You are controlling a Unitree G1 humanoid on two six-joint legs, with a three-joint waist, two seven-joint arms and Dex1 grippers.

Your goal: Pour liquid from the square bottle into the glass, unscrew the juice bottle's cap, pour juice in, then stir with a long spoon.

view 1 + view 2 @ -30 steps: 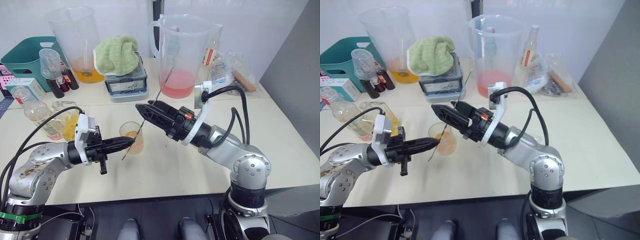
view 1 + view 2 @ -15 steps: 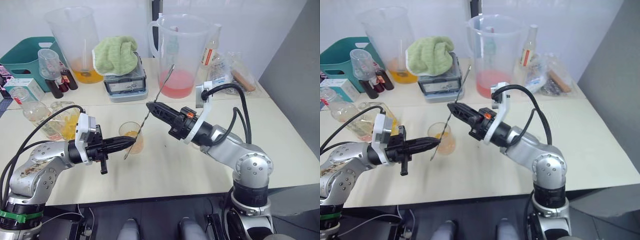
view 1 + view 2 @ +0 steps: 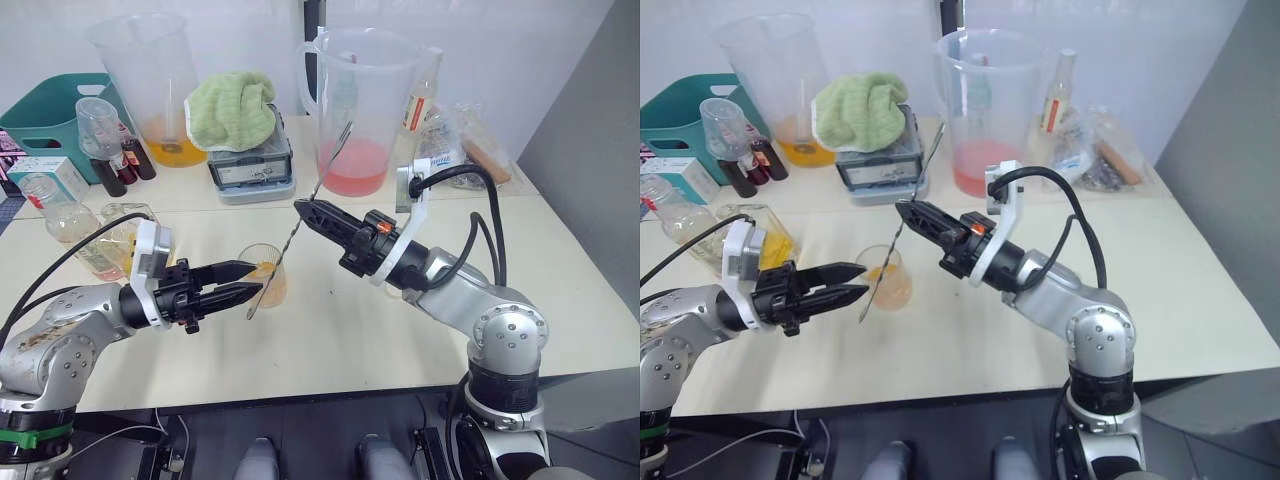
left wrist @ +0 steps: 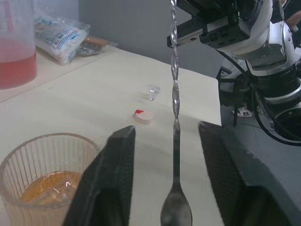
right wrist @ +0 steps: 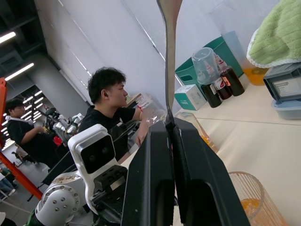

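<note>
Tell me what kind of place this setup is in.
Probably a robotics lab or test workshop rather than a kitchen: a plain work table crowded with big plastic pitchers, a scale under a green cloth, and people at workstations nearby.

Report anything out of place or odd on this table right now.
The long spoon, pinched in the right gripper, hangs with its bowl outside the glass, beside the rim, not in the liquid. The cap lies loose on the table.

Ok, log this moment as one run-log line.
stage: spoon handover, before stirring | right gripper: shut on long spoon | spoon bowl: beside glass, outside | left gripper: open by glass | cap: off, on table
</note>
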